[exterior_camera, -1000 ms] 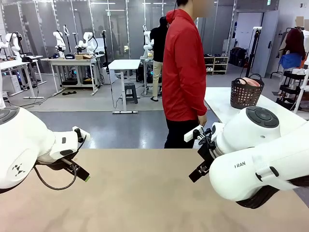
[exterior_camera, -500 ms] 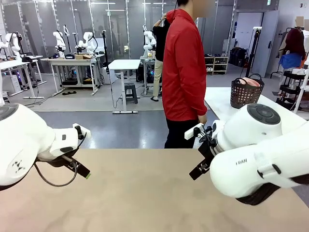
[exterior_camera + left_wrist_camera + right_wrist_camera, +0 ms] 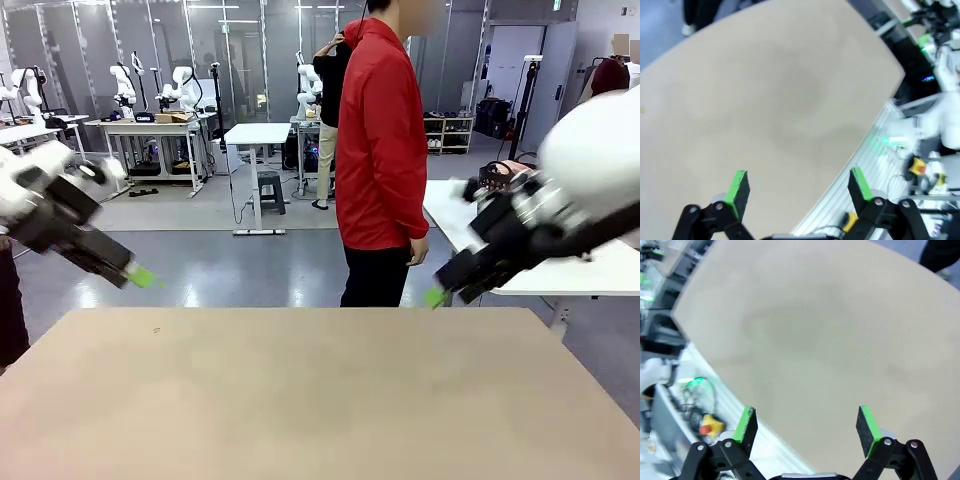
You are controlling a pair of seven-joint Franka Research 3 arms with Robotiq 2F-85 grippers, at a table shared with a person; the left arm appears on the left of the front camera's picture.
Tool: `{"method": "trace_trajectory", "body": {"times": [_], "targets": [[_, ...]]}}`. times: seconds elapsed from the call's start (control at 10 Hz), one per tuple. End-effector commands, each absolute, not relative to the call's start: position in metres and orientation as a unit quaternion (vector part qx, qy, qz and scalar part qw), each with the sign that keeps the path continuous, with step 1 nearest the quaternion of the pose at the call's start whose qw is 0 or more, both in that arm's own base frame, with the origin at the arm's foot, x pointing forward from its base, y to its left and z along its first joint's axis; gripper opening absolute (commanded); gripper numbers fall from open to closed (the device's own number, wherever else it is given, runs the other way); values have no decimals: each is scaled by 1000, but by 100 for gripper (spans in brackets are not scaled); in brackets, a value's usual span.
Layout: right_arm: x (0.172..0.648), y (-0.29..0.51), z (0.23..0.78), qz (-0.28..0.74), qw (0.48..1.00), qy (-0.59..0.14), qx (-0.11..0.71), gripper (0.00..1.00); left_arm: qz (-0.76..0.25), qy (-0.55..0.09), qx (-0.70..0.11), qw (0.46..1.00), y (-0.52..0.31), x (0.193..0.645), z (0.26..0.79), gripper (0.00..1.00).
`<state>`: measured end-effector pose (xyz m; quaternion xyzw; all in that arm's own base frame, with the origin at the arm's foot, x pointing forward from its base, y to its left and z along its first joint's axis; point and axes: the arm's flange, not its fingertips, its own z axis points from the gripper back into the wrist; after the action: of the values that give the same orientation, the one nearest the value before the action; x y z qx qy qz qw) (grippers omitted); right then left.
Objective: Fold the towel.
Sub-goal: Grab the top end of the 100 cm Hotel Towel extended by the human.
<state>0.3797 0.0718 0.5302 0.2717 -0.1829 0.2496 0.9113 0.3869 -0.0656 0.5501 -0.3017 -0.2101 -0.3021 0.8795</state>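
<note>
The towel (image 3: 503,170) peeks out as a pale pink bundle from a dark basket (image 3: 490,185) on the white table at the back right, mostly hidden behind my right arm. My left gripper (image 3: 140,275) hangs raised at the left, beyond the tan table's far left corner. In the left wrist view the left gripper (image 3: 800,187) is open over bare tabletop. My right gripper (image 3: 435,296) is raised at the right, its green tip pointing down-left. The right wrist view has the right gripper (image 3: 807,425) open with nothing between its pads.
A person in a red jacket (image 3: 380,150) stands at the far edge of the tan table (image 3: 300,400), side-on. A white table (image 3: 450,205) stands behind at the right. Other work tables stand farther back.
Both arms have lifted from low over the table and swung outward and up, left arm to the left, right arm to the right. The jaws stay open.
</note>
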Motion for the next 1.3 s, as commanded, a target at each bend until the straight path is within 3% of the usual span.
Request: {"method": "trace_trajectory", "body": {"times": [0.0, 0.2, 0.6, 0.9, 1.2], "targets": [[385, 11, 536, 215, 888, -175, 368, 100, -269, -165, -381, 869, -6, 392, 557, 100], [368, -63, 532, 187, 843, -197, 464, 100, -221, -182, -483, 828, 65, 379, 550, 100], [320, -173, 500, 116, 789, -258, 545, 100, -144, -238, -594, 755, 178, 347, 506, 100], [309, -194, 492, 90, 787, -267, 548, 100, -115, -276, -603, 740, 207, 330, 492, 100], [305, -199, 485, 76, 791, -259, 549, 100, -103, -272, -600, 745, 211, 324, 483, 100]]}}
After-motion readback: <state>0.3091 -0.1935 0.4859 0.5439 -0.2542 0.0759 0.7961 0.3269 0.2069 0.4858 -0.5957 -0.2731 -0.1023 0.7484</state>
